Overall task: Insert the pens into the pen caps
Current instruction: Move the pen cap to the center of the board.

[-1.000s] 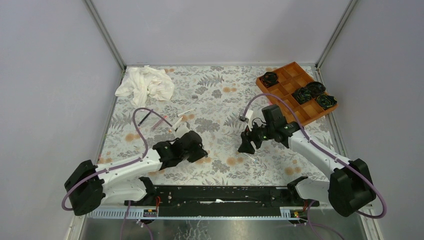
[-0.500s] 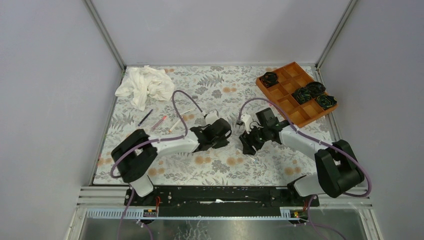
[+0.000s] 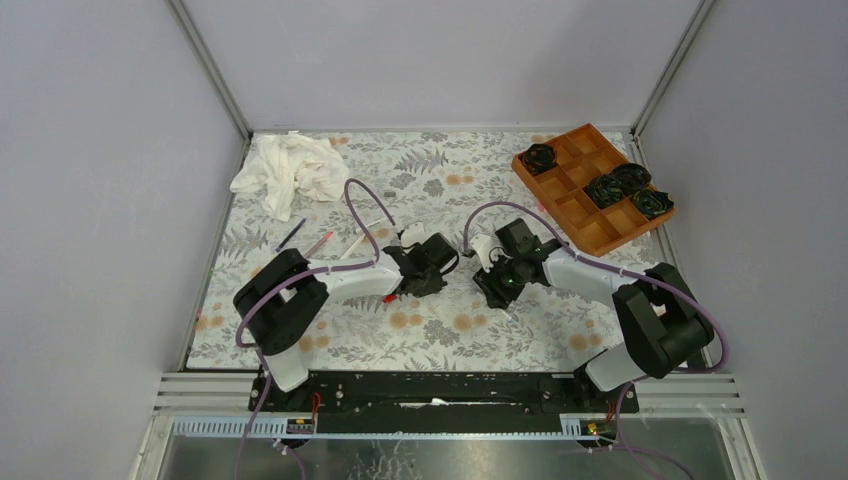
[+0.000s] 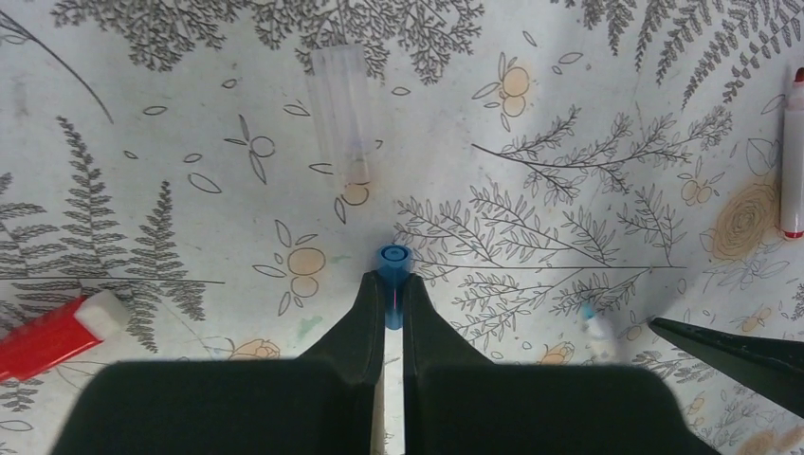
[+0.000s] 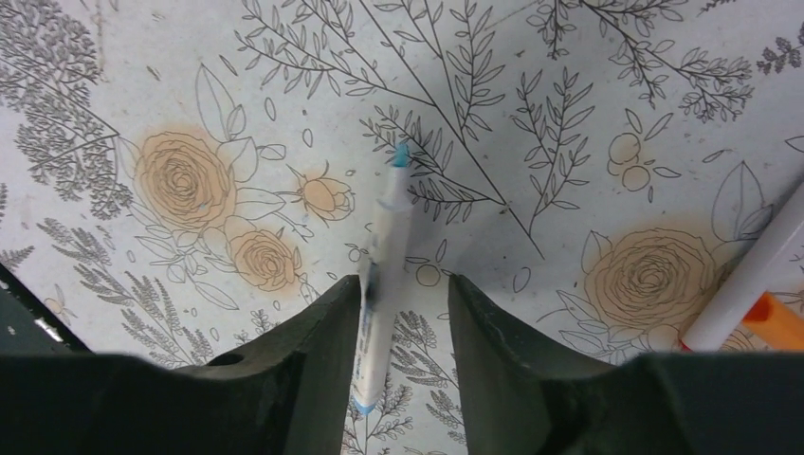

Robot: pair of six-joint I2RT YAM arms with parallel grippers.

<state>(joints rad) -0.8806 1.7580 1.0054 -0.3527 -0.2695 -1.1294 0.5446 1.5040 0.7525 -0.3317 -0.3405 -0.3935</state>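
Note:
My left gripper (image 4: 393, 280) is shut on a small blue pen cap (image 4: 393, 261), open end pointing away from me, just above the floral table. In the top view it (image 3: 432, 268) sits at the table's middle, facing my right gripper (image 3: 493, 280). My right gripper (image 5: 406, 282) is open. A white pen with a blue tip (image 5: 387, 246) lies between its jaws, touching only the left finger, with a gap to the right finger. Its blurred tip also shows in the left wrist view (image 4: 593, 324). More pens (image 3: 318, 243) lie at the left.
A red cap piece (image 4: 57, 334), a clear cap (image 4: 341, 114) and a red-tipped pen (image 4: 792, 161) lie near my left gripper. An orange-marked pen (image 5: 749, 284) lies right of my right gripper. White cloth (image 3: 290, 165) back left; orange tray (image 3: 570, 205) with black rosettes back right.
My left arm has moved a little right and back at the table's middle with its gripper shut. My right gripper has come down towards the table.

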